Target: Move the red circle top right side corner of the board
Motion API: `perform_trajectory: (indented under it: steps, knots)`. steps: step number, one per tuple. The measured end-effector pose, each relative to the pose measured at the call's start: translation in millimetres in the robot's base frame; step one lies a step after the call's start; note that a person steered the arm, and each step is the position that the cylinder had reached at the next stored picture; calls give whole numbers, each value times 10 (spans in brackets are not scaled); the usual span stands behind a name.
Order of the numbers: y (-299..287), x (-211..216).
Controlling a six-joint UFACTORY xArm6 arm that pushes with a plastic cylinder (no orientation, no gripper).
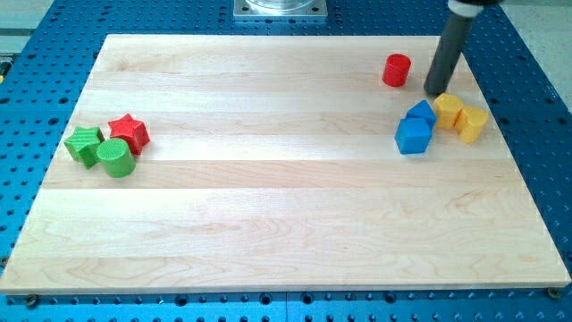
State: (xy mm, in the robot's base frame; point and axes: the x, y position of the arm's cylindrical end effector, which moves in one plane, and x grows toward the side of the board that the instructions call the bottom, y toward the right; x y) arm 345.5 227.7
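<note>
The red circle (397, 70), a short red cylinder, stands on the wooden board (286, 206) near the view's top right. My tip (436, 93) is on the board just right of it and a little lower, a small gap away. Below the tip are two blue blocks (416, 128) touching each other, and two yellow blocks (460, 116) to their right. The rod rises from the tip toward the view's top edge.
At the view's left a red star (130, 132), a green star (84, 144) and a green cylinder (116, 157) cluster together. A metal mount (280, 9) sits beyond the board's top edge. Blue perforated table surrounds the board.
</note>
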Motion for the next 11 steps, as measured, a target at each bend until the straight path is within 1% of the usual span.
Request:
perform_trajectory:
  steps: [1, 2, 3, 4, 5, 6, 7, 8, 9, 10, 11]
  knots:
    - [-533, -142]
    - [-124, -589]
    - [100, -663]
    - [-139, -186]
    - [-510, -494]
    - [-410, -774]
    - [-935, -821]
    - [-720, -1079]
    - [-368, -1159]
    - [-1289, -1180]
    - [-2846, -1017]
